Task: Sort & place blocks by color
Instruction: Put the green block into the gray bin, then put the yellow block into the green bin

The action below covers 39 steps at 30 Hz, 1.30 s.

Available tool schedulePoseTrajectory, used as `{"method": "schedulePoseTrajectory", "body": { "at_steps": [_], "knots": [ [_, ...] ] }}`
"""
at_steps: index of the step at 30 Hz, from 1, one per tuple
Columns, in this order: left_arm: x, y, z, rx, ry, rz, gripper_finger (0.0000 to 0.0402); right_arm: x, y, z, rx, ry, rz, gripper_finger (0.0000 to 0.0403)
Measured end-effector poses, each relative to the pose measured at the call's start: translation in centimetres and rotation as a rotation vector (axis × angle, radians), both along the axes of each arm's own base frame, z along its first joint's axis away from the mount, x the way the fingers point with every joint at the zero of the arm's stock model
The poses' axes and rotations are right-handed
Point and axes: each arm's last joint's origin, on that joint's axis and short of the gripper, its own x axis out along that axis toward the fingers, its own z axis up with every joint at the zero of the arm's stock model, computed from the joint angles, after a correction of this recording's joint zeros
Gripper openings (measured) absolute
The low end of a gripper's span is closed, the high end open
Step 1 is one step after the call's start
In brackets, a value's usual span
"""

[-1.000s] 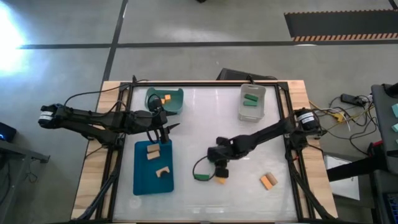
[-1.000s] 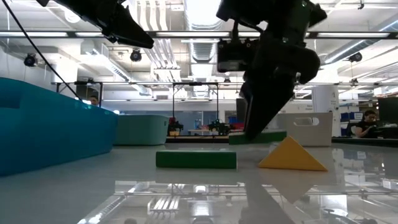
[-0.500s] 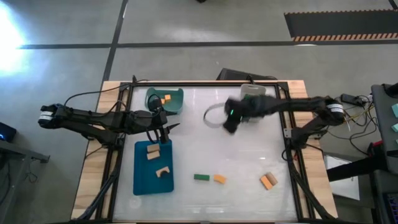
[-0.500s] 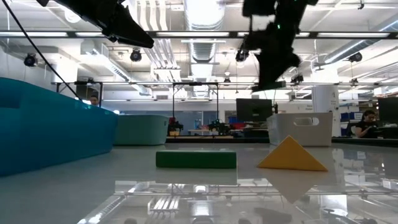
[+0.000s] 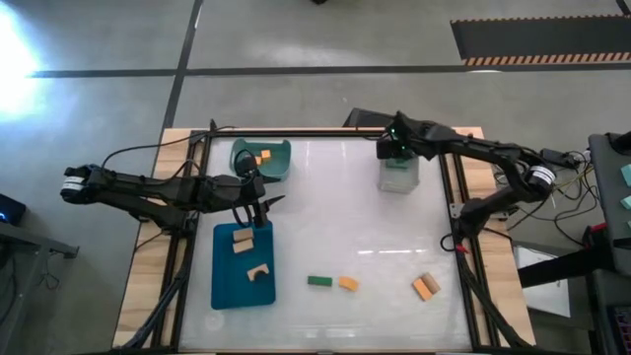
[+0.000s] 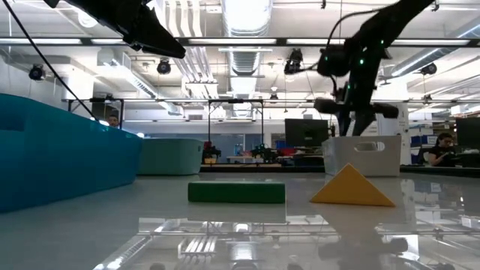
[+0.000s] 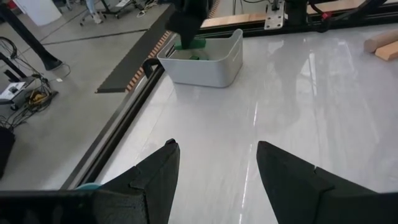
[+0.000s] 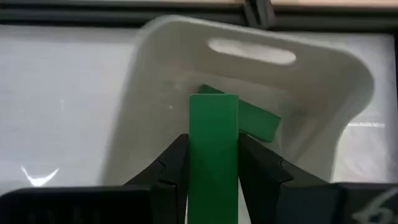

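Right pincer (image 8: 213,163) clamps green block (image 8: 213,155) over clear bin (image 5: 399,175), not released yet; 4 blocks left on worktop (image 5: 355,227); left pincer (image 7: 214,165) open, empty.

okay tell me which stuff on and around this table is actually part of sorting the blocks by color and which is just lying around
Part of the job:
- green block held in the right gripper above the clear bin
- green block on the table
- orange blocks on the table
- tan blocks in the blue tray
- teal bin
- left gripper, open over the tray

Just lying about:
- cables right of the table
- striped floor mat
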Motion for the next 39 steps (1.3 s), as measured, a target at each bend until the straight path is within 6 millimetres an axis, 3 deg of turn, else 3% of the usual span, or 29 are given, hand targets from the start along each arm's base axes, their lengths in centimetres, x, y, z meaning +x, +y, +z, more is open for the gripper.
{"method": "schedulePoseTrajectory", "body": {
  "at_steps": [7,13,19,24,27,31,39],
  "knots": [
    [0.0,0.0,0.0,0.000,0.000,0.000,0.0199,0.2,-0.9,-2.9,0.059,0.058,-0.075,0.0099],
    [0.0,0.0,0.0,0.000,0.000,0.000,0.0199,0.6,-1.5,-3.5,0.043,0.100,-0.090,0.0149],
    [0.0,0.0,0.0,0.000,0.000,0.000,0.0199,1.0,-1.6,-2.4,0.037,0.096,-0.057,0.0190],
    [0.0,0.0,0.0,-0.001,0.001,0.000,0.0199,2.1,-0.1,0.2,0.051,-0.005,0.067,0.0197],
    [0.0,0.0,-0.1,-0.002,0.001,0.001,0.0199,3.4,2.0,1.7,0.081,-0.088,0.221,0.0198],
    [0.0,0.0,-0.2,-0.005,0.003,0.002,0.0199,5.6,6.7,2.9,0.083,-0.137,0.459,0.0198],
    [0.0,0.0,-0.2,-0.005,0.004,0.002,0.0199,8.0,19.8,0.4,0.119,-0.001,1.031,0.0198]
  ]
}}
